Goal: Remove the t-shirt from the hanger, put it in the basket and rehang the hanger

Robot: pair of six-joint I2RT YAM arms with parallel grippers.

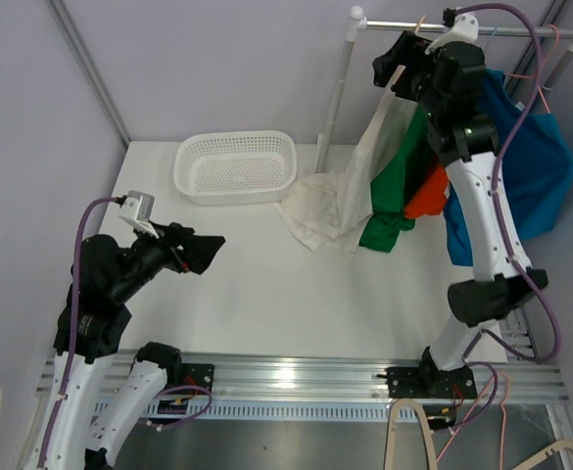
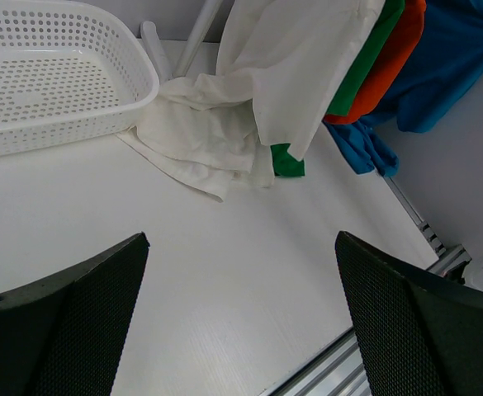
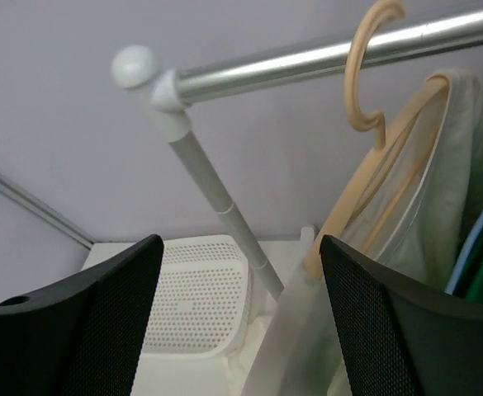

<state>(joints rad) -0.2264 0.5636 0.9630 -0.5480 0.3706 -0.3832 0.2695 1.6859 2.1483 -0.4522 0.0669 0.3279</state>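
The right gripper (image 1: 391, 61) is being held high at the left end of the clothes rail (image 3: 307, 59), its jaws standing well apart with nothing being gripped between them. In the right wrist view, the beige hanger (image 3: 352, 78) is being seen hooked over the rail, with its sloping arm running down just beside the gripper's right finger; whether the two are touching cannot be told. The white t-shirt (image 1: 350, 191) is being carried on that hanger, draped down from the rail beside the upright white post (image 3: 216, 198), with its lower part being bunched in folds on the tabletop (image 1: 296, 294) near the white perforated basket (image 1: 232, 192). Behind the t-shirt, a green garment (image 1: 394, 191), an orange garment (image 1: 428, 196) and a blue garment (image 1: 536, 166) are being hung along the same rail, partly hidden by the right arm. On the opposite side, the left gripper (image 1: 208, 253) is being held well above the left part of the tabletop, fully opened and empty, well apart from the clothing and being pointed toward it. In the left wrist view, the crumpled hem of the t-shirt is being shown lying just beside the basket's corner.
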